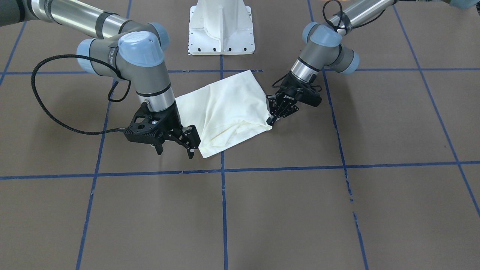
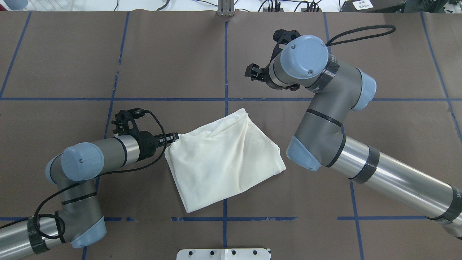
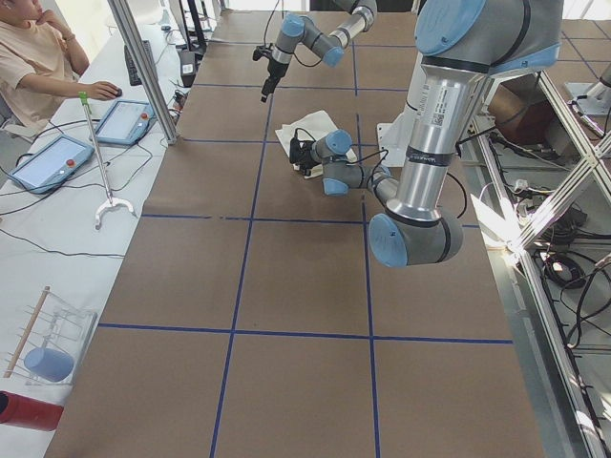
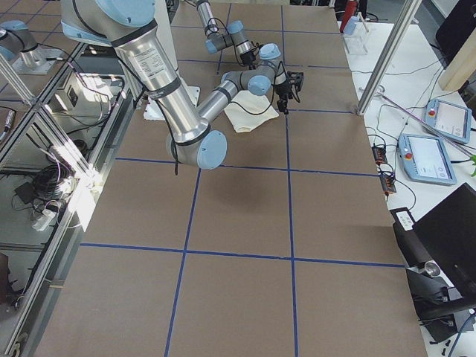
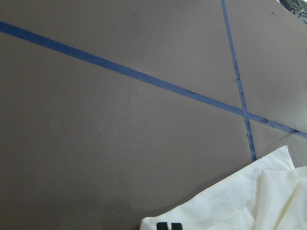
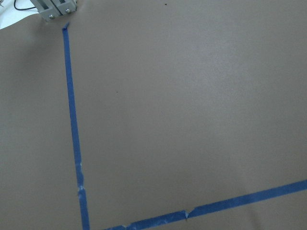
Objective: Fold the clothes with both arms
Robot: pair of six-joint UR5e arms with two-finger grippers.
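Plain cream cloth spread out with some creases at the centre of the table (image 2: 72, 54), lying across a tape line (image 2: 226, 65). At its corner the left gripper (image 2: 173, 137) has its fingers pressed together on the cloth, probably to pull it smooth. The right gripper (image 1: 175, 149) is spread and empty, raised clear of the cloth. No print, sleeves or collar can be seen. The left wrist view cuts off the fingertips.

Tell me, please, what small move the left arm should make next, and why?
Probably keep the left claw shut and pull the cloth smooth: it looks shut on a corner of the cloth, which still lies creased, while the right claw is open and clear of it.
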